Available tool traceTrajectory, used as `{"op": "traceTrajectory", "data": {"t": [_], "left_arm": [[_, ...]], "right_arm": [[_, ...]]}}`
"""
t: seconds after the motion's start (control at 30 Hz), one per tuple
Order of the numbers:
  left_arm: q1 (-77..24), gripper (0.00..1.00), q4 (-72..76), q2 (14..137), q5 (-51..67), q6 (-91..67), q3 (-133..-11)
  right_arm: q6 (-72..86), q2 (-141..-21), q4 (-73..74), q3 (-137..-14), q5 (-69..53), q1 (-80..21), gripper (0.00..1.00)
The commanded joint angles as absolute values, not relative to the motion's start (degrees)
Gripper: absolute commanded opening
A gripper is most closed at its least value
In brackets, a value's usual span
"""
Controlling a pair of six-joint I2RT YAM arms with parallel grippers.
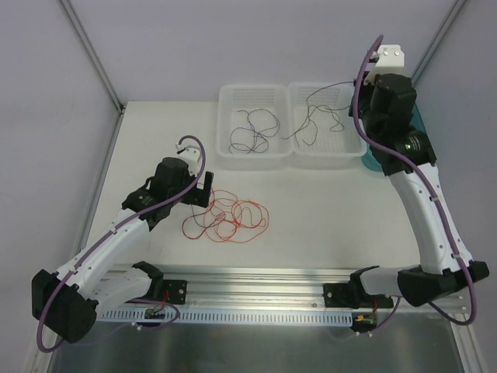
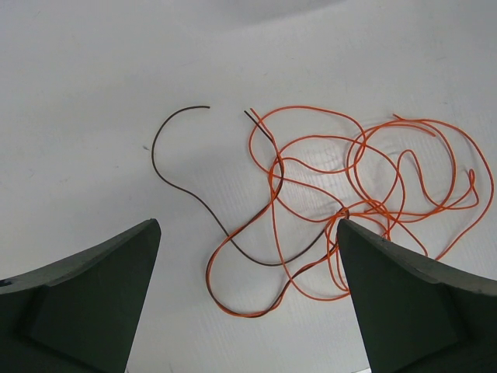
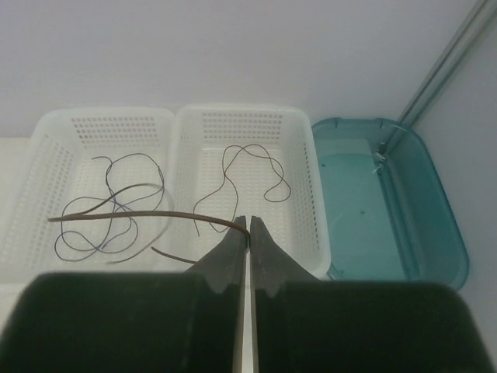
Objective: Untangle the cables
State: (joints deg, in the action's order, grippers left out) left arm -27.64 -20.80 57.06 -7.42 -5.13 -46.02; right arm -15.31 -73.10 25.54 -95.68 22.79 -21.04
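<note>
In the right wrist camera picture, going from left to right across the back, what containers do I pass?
First the left white basket, then the right white basket, then the teal tub.

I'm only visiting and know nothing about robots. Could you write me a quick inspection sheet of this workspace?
Surface: white table, no spills seen.
Job's things: orange cables tangled with one dark cable on the table; loose dark cables in the left basket and the right basket.
Clutter: nothing seen.
Claws: left claw open over the tangle; right claw shut on a thin cable above the baskets.
Cables: lilac cables run along both arms.
Surroundings: teal bin beside the right basket; pale walls.
</note>
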Motion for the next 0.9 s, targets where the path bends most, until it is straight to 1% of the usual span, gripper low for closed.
{"op": "traceTrajectory", "data": {"t": [0.0,0.2,0.3,0.57,0.63,0.67,0.87], "left_arm": [[-27.16,0.99,-19.42,57.30,-7.03,-4.22,-46.85],[-27.25,0.99,-19.42,57.57,-7.29,-3.96,-46.85],[-27.25,0.99,-19.42,57.57,-7.38,-3.78,-46.93],[-27.16,0.99,-19.42,58.45,-7.21,-3.51,-47.11],[-27.25,0.99,-19.42,58.71,-7.29,-3.34,-47.02],[-27.16,0.99,-19.34,58.97,-7.47,-3.34,-47.11],[-27.25,0.99,-19.42,59.33,-7.29,-3.16,-47.11]], "right_arm": [[-12.13,-79.17,21.09,-102.89,17.50,-17.94,0.01],[-9.15,-90.85,19.25,-111.69,14.50,-13.10,0.01],[-8.27,-95.78,17.93,-113.29,14.24,-11.17,0.01],[-7.12,-106.43,14.59,-112.07,13.45,-8.00,0.01],[-6.59,-109.05,13.98,-111.10,13.45,-8.00,0.03],[-6.59,-109.77,13.80,-110.31,13.36,-8.00,0.06],[-4.40,-116.61,14.67,-109.51,11.51,-7.91,0.07]]}}
